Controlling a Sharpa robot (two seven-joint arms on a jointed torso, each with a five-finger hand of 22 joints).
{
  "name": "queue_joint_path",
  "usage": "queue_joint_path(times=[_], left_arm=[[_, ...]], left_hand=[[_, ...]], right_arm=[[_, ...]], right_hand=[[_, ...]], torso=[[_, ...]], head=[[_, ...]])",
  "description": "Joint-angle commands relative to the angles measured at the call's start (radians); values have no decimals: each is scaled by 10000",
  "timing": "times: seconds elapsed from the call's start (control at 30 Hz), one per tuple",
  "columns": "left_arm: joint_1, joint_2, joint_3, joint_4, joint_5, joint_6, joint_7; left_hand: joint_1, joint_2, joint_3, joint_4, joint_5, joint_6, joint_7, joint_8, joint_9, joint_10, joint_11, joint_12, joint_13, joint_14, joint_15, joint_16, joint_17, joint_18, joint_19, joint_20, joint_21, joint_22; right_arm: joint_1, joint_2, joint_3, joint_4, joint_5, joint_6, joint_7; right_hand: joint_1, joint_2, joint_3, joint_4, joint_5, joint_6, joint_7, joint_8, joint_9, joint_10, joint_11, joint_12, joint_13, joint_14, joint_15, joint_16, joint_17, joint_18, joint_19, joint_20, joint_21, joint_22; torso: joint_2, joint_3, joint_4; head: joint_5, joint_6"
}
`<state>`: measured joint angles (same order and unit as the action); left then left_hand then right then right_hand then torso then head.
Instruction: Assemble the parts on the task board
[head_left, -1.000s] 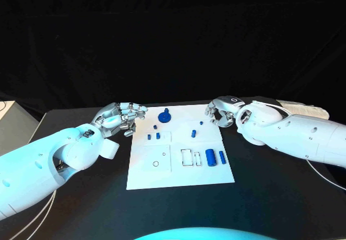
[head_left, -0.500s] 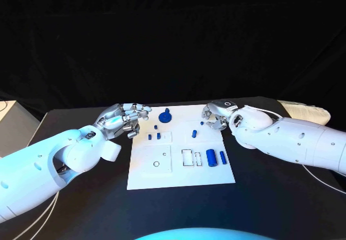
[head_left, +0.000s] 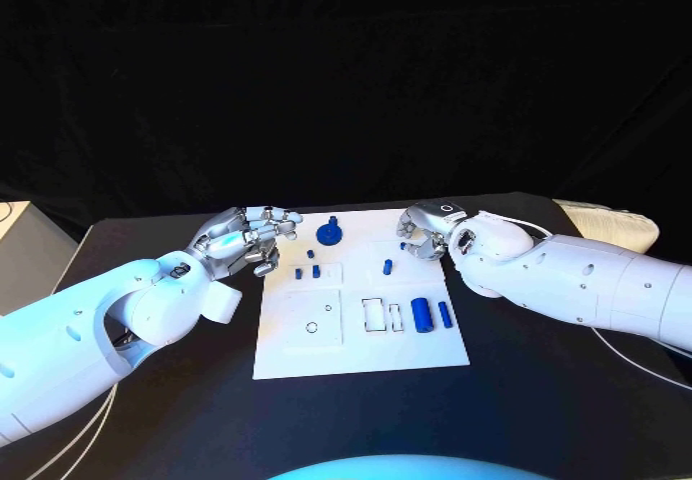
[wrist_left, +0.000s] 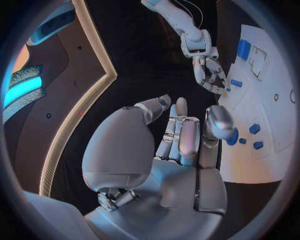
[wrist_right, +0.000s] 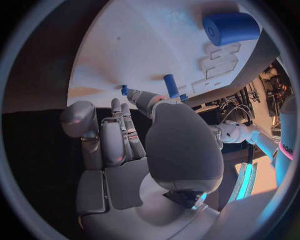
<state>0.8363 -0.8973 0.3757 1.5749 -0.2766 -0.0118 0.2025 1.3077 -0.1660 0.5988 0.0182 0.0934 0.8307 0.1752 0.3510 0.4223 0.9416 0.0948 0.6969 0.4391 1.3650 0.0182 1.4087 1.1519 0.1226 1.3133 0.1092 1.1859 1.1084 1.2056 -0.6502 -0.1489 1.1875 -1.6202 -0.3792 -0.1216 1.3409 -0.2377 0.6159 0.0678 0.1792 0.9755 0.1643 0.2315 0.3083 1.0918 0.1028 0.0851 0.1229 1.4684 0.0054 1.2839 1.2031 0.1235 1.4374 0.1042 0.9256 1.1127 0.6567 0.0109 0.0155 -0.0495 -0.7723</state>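
Task board (head_left: 361, 350): white plate lying flat at the middle of the black worktop (head_left: 548, 400), with both hands at its far end, 1 at each side edge.
Right hand (head_left: 421, 232): over the board's far right corner, fingers (wrist_right: 119, 135) curled in toward the palm with nothing seen between them; it looks partly open and empty.
Left hand (head_left: 245, 238): at the board's far left edge, fingers (wrist_left: 187, 135) bent and close together; no part seen in them, though I cannot tell for certain.
Round part (head_left: 330, 235): blue disc with a stub, on the board's far end between the 2 hands, somewhat nearer the left hand.
Large cylinder (head_left: 421, 315): lying flat on the near right of the board, long axis running near to far, well apart from both hands.
Small peg (head_left: 388, 266): blue, just on the near side of the right hand's fingers, long axis also near to far; in the right wrist view it (wrist_right: 170, 85) sits just past the fingertips.
Deciding relation: the small peg lies closest to the right hand, toward the robot and slightly inward from its fingers, so that hand is likely the better placed for it.
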Motion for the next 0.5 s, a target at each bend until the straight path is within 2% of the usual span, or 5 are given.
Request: queue_joint_path(times=[0.03, 0.13, 0.33, 0.5], left_arm=[[-13, 14, 9, 44, 89, 163, 67], [-13, 12, 10, 46, 86, 161, 58], [-13, 0, 10, 52, 82, 151, 46], [-13, 3, 10, 61, 82, 144, 49]], left_hand=[[-84, 20, -8, 71, 18, -97, -3, 46, -3, -73, -17, 60, -14, -34, 30, -59, -11, -125, 8, 17, 45, 7], [-84, 20, -8, 71, 18, -97, -3, 46, -3, -73, -17, 60, -14, -34, 30, -59, -11, -125, 8, 17, 45, 7], [-83, 22, -11, 79, 19, -128, 12, 48, -6, -84, -6, 66, -16, -36, 38, -62, -15, -123, 0, 23, 39, -1], [-85, 22, -15, 86, 18, -144, 22, 49, -8, -90, 2, 70, -17, -39, 44, -66, -21, -120, -10, 26, 27, -15]], right_arm=[[-24, 82, 0, -82, 68, 156, -16], [-36, 121, 0, -132, 54, 172, -53], [-51, 185, 0, -240, -76, 212, -212], [-84, 241, -1, -303, -115, 300, -248]], right_hand=[[44, 132, 64, 15, 16, 97, -6, -12, 8, 93, -5, -42, -14, 282, 55, -42, -17, -36, -49, -1, -62, -11], [52, 158, 77, 5, 25, 144, -14, 8, 18, 137, -14, -41, -15, 280, 45, -33, -14, -35, -50, -4, -53, -1], [102, 204, 115, -46, 53, 226, -33, 49, 39, 190, -32, -54, -19, 283, 25, -2, 9, -35, -45, -14, -19, 30], [129, 237, 136, -92, 51, 309, -53, 98, 63, 262, -52, -51, -9, 299, 7, 67, 72, -49, -25, -25, 71, 99]], torso=[[5, 8, 10], [6, 10, 15], [-2, 6, -14], [-1, 13, -4]], head=[[-2, -13], [-17, -19], [-4, -38], [9, -67]])
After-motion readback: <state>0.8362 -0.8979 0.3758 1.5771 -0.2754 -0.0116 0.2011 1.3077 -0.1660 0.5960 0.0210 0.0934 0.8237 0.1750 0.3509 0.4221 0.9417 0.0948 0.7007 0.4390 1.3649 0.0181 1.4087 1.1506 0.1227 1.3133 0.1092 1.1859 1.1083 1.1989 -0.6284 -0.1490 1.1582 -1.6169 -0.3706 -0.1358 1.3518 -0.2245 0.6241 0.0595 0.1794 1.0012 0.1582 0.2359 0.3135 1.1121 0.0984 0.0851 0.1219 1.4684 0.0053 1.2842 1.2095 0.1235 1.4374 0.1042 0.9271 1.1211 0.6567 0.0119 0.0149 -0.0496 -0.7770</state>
